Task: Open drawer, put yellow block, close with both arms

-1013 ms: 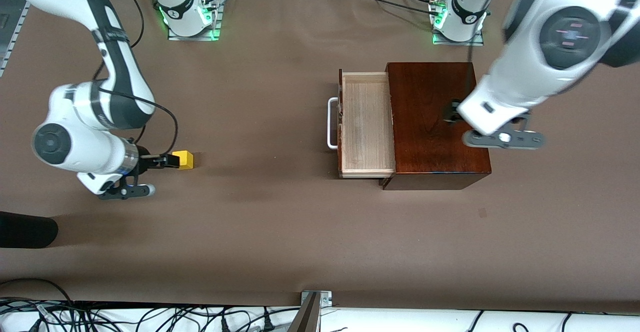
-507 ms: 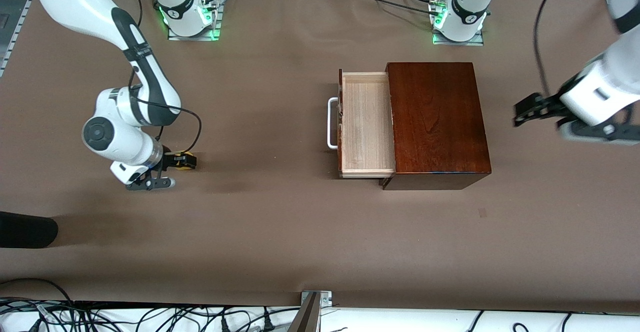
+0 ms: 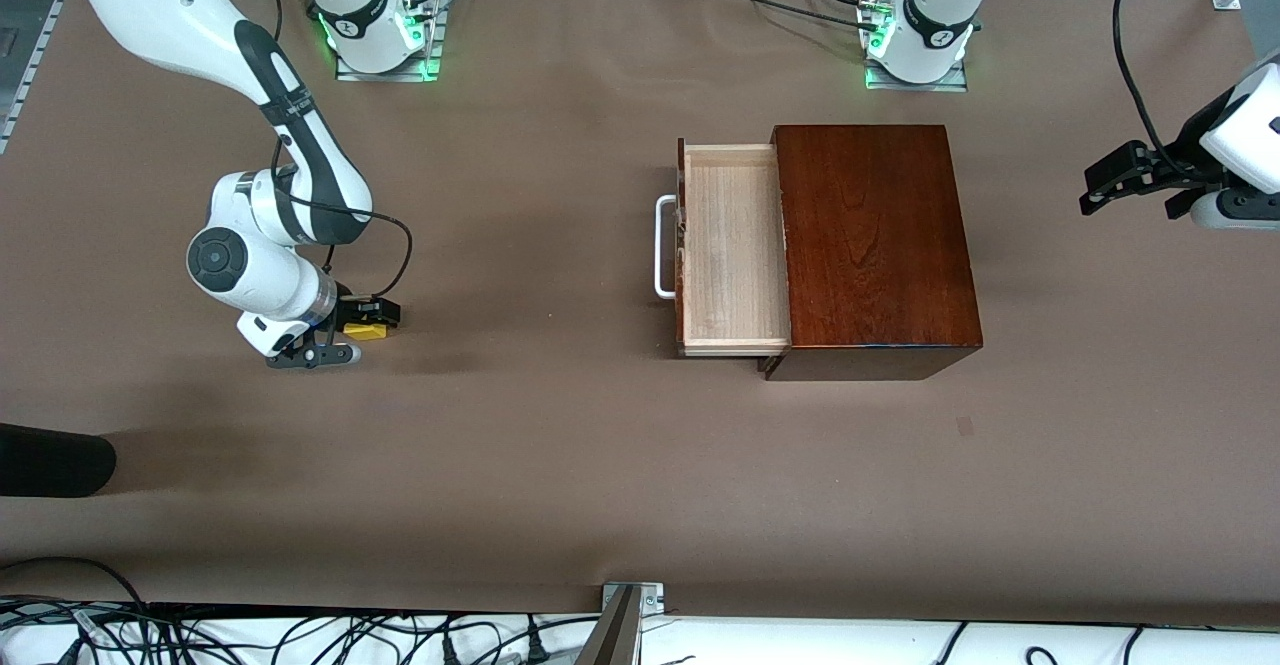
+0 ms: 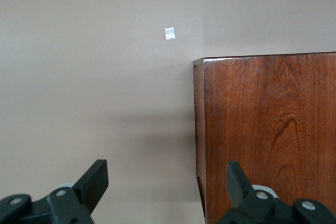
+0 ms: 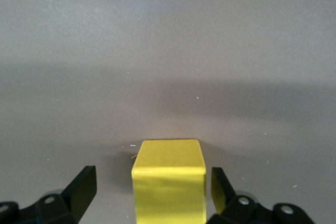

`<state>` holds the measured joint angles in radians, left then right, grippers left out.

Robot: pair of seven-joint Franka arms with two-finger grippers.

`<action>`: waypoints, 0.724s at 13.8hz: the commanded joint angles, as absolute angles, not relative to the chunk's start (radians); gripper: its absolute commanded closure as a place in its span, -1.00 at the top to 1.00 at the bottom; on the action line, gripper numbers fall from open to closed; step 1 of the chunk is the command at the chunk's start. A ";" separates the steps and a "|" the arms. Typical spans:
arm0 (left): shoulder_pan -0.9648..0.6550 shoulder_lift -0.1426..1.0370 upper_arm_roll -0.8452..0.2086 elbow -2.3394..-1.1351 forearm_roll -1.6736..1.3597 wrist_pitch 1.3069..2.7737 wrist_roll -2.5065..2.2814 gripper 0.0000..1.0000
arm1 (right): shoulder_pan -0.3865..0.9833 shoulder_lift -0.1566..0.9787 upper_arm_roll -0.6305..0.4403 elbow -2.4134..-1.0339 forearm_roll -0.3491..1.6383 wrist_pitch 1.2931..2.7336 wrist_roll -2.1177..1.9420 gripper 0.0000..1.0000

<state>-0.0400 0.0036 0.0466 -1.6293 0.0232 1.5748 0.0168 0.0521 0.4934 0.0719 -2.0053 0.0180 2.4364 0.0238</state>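
The yellow block (image 3: 364,330) rests on the brown table toward the right arm's end. My right gripper (image 3: 372,319) is low at the block, open, one finger on each side. In the right wrist view the yellow block (image 5: 168,182) sits between the fingers of the right gripper (image 5: 152,182), with a gap showing on each side. The drawer (image 3: 730,245) is pulled out of the mahogany box (image 3: 875,245); its pale tray is empty and its white handle (image 3: 663,245) faces the right arm's end. My left gripper (image 3: 1110,180) hangs open and empty, off the box toward the left arm's end. The left wrist view shows the left gripper (image 4: 165,174) and the box (image 4: 268,129).
The two arm bases (image 3: 380,35) (image 3: 915,40) stand along the table's edge farthest from the front camera. A black object (image 3: 50,460) juts in at the right arm's end. Cables (image 3: 300,635) lie along the nearest edge. A small white fleck (image 4: 169,33) marks the table.
The right gripper has come down until its fingers straddle the yellow block. The left arm has swung from over the box out toward the left arm's end of the table.
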 commanded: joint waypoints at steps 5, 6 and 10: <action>-0.057 -0.011 0.031 -1.632 0.029 1.595 0.015 1.00 | 0.009 0.509 0.077 -2.013 0.014 2.470 -0.040 -0.82; -0.057 -0.009 0.031 -1.632 0.029 1.595 0.015 1.00 | 0.009 0.502 0.077 -2.000 0.014 2.464 -0.054 -1.00; -0.058 -0.009 0.029 -1.631 0.031 1.594 0.014 1.00 | 0.011 0.459 0.089 -1.826 0.015 2.247 -0.171 -1.00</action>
